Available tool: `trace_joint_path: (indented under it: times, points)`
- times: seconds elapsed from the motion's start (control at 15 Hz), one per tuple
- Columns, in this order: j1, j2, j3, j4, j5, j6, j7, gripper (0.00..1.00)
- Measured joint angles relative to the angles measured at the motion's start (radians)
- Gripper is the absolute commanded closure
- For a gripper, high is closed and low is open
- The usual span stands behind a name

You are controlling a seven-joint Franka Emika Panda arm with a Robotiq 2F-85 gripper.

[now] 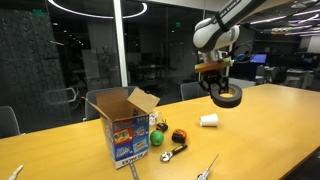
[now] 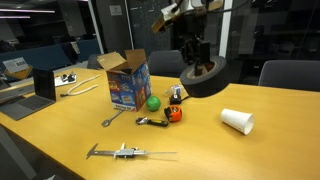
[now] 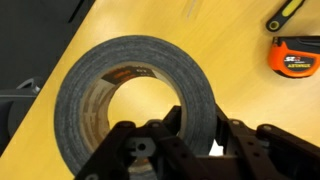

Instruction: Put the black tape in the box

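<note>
In an exterior view, your gripper hangs over the far part of the table with its fingers clamped on the black tape. The roll is in the air, clear of the wood. The box stands well apart from it, towards the near edge, with its flaps raised and its blue label facing the camera. A green ball sits just beside the box, and a small orange-and-black round object is near the ball. A white cup lies on its side between those things and the tape.

In an exterior view from another spot, you can see the gripper coming down from above. The black tape dangles from it, tilted, above the tabletop. The box stands open-topped off to one side, apart from the roll, with the green ball and the orange-and-black round object between them. The white cup lies on the other side of the tape, and a metal tool lies near the front edge.

In the wrist view, your gripper pinches the wall of the black tape, one finger inside the lighter core and one outside. Below it lie the bare table and an orange tape measure
</note>
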Motion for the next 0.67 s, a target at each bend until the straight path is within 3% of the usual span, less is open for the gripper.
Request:
trace_joint_path:
  times: [0.67]
  points:
    - [0.068,0.019,0.142,0.241,-0.03,0.002,-0.026,0.79]
